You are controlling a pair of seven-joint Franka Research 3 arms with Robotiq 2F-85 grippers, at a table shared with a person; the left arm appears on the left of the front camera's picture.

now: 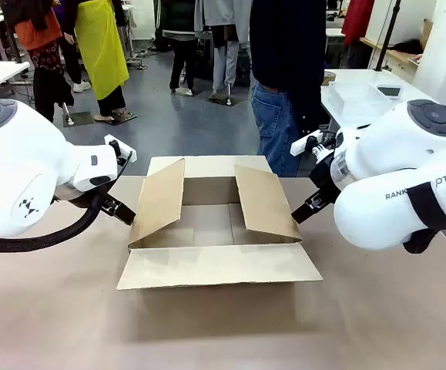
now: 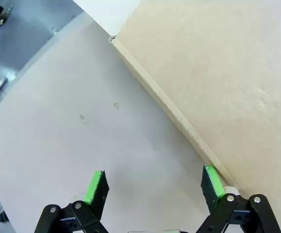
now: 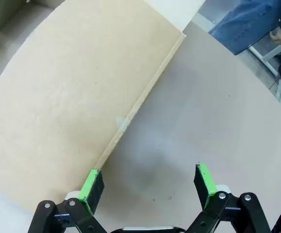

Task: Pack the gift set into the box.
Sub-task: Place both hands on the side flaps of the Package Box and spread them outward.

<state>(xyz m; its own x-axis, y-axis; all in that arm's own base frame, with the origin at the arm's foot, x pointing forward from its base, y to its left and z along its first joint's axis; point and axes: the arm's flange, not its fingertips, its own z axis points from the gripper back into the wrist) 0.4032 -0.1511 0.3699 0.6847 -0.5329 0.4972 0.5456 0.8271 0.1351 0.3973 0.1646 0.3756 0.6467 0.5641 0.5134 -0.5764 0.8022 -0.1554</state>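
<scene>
While the box (image 1: 207, 223) is set open at the middle of the table (image 1: 53, 308), its 4 flaps are held at different angles. The near flap (image 1: 219, 266) is stretched outward above the tabletop, the far flap (image 1: 207, 166) is folded back toward the person (image 1: 284, 46) standing at the far side, and the left flap (image 1: 159, 200) and right flap (image 1: 265, 202) are raised and tilted over the opening. A bare cardboard floor is seen between them.

The left gripper (image 1: 121, 210) is placed low at the left side of the box, just beside the outer face of the left flap. In the left wrist view its 2 fingers are spread wide with nothing between them; 1 green pad (image 2: 213, 180) is seen at the flap's edge, though whether it touches cannot be told, and the other pad (image 2: 94, 187) is held over bare table.

The right gripper (image 1: 303, 212) is placed low at the right side, just beside the near corner of the right flap. In the right wrist view its fingers are likewise spread wide and nothing is gripped; 1 pad (image 3: 90, 184) is seen at the flap's edge and the other pad (image 3: 204, 178) over the tabletop. A leg in blue jeans (image 3: 247, 24) is seen past the table's far edge.
</scene>
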